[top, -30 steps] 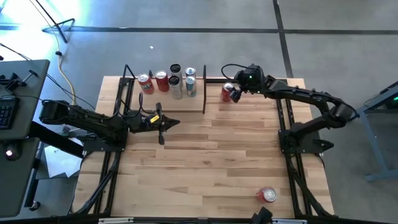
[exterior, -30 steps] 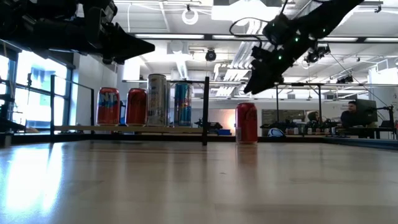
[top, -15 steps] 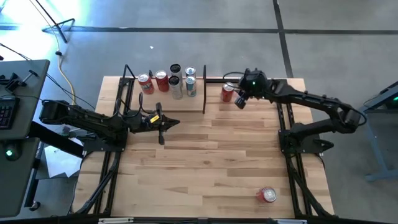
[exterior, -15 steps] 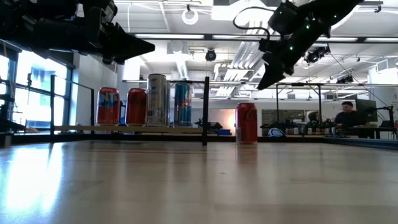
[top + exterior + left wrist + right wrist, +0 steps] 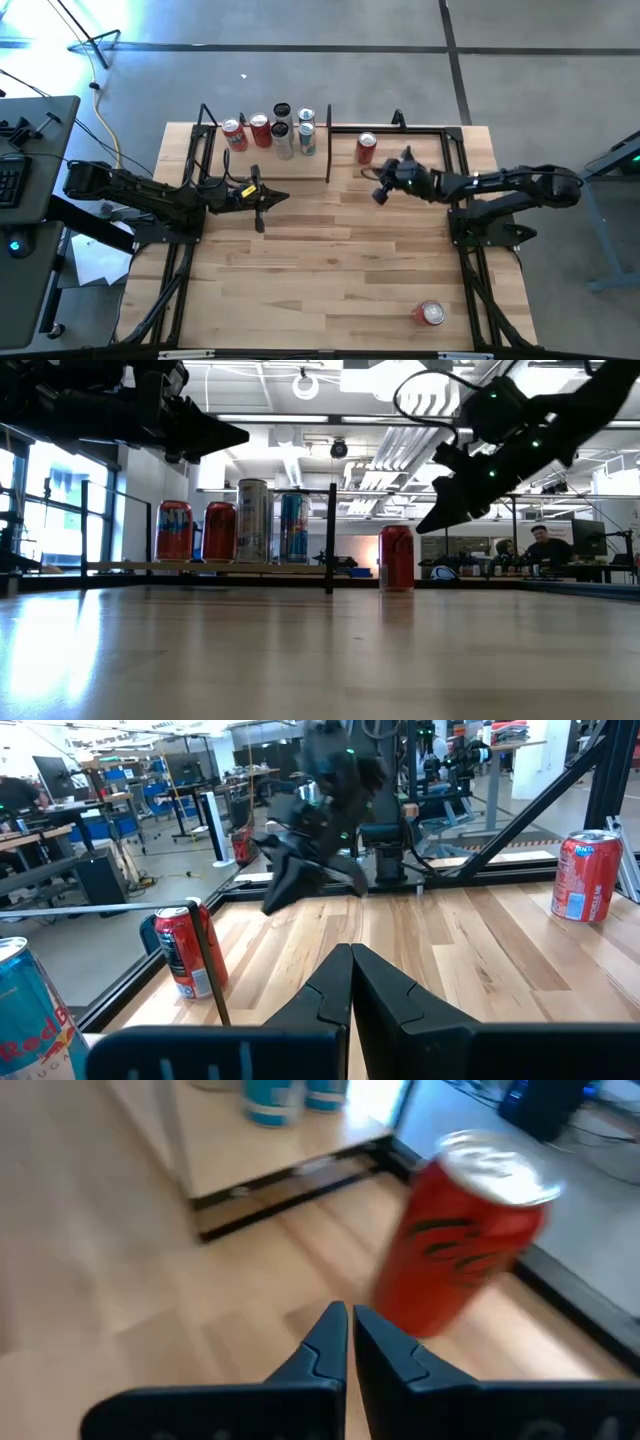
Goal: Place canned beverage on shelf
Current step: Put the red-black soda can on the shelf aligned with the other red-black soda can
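At the far edge of the tabletop, the shelf carries a group of upright cans: two red ones at its left end, then taller silver and blue ones near its thin upright end panel. In the left wrist view, the blue-and-silver can at the frame edge bears the partly visible lettering "Red", consistent with a Red Bull label. Just beside the end panel, outside the shelf, a red can stands upright on the tabletop; its label carries dark script that cannot be read. The right gripper hangs above the tabletop near this can, apart from it, with its fingers pressed together and holding nothing. The left gripper hangs over the tabletop in front of the shelf, its fingers also closed on nothing. A second red can stands upright near the front right corner of the tabletop, well apart from both arms; its blue label panel is too small to read. In the low view, people sit at desks in the room beyond the tabletop.
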